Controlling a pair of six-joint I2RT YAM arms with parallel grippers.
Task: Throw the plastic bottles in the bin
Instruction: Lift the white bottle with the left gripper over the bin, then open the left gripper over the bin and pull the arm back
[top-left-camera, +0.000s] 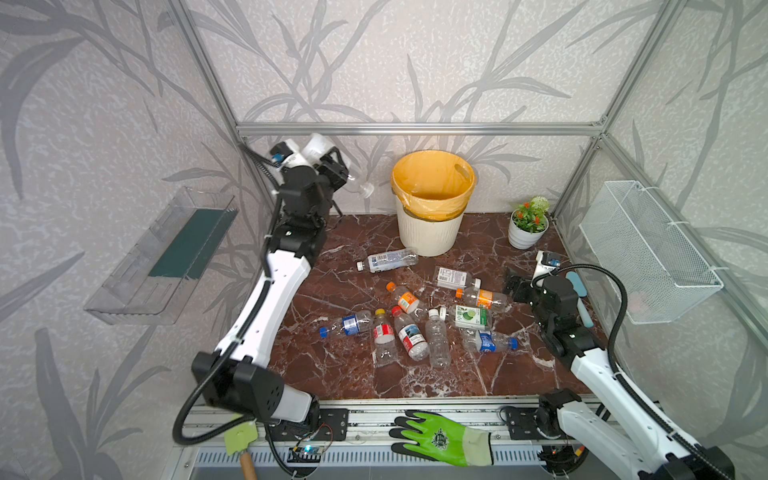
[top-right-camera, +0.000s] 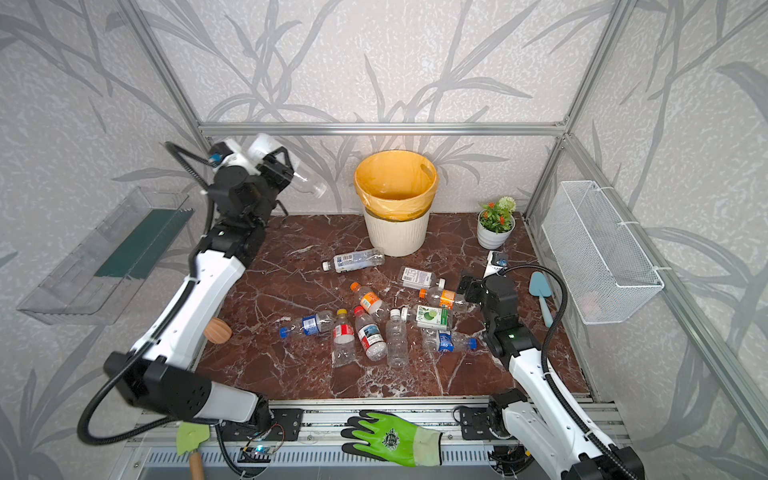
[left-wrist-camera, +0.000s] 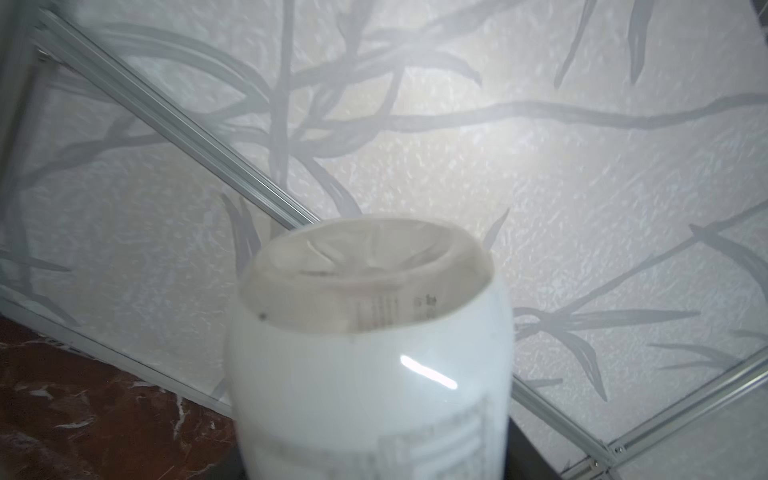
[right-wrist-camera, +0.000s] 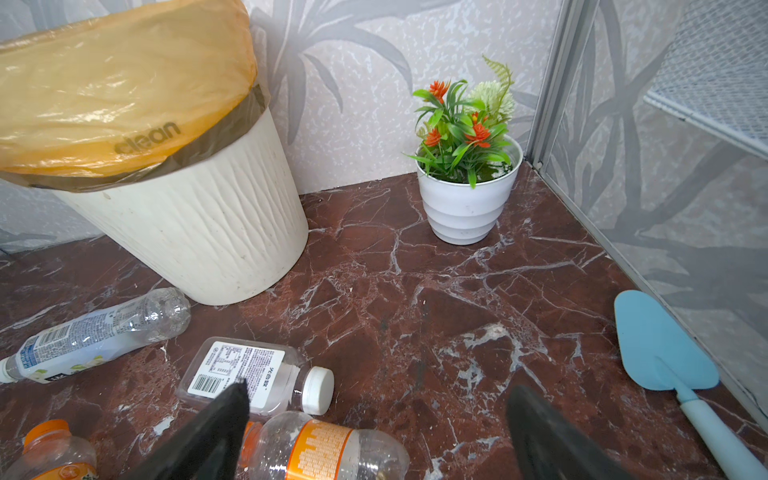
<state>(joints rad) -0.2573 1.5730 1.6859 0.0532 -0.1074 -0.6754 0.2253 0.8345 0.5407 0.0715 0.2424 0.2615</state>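
**Both top views**
- Left gripper (top-left-camera: 341, 172) (top-right-camera: 286, 170): raised at the far left, above table height. Its jaws are closed on the held bottle (top-left-camera: 363, 188) (top-right-camera: 318, 190).
- Held bottle: clear, with a white label and a white cap. It is clear of the table, cap end pointing right toward the bin (top-left-camera: 430, 239) (top-right-camera: 397, 239) but short of its rim.
- Bin: upright at far centre on the table (top-left-camera: 332, 374) (top-right-camera: 270, 365), lined with a yellow-orange bag.
- Loose bottles (top-left-camera: 437, 338) (top-right-camera: 397, 338): ten lying on the table.
  - One long clear bottle (top-left-camera: 388, 259) (top-right-camera: 355, 260) lies just near of the bin.
  - The other nine are clustered mid-table.
- Right gripper (top-left-camera: 513, 286) (top-right-camera: 467, 286): low at the right edge of the cluster.

**Left wrist view**
- Held bottle (left-wrist-camera: 370, 374): fills the lower centre, with its white body and clear ribbed base toward the wall.
- The finger tips are visible at the bottom edge, on both sides of the bottle.

**Right wrist view**
- Right gripper (right-wrist-camera: 378, 390): jaws spread wide with nothing held between them.
- Square bottle (right-wrist-camera: 245, 374) and orange-label bottle (right-wrist-camera: 320, 449): both lie beside its left finger.
- Bin (right-wrist-camera: 199, 232): far left.
- Flowerpot (right-wrist-camera: 465, 208): far right corner.
- Blue scoop (right-wrist-camera: 665, 345): against the right wall.
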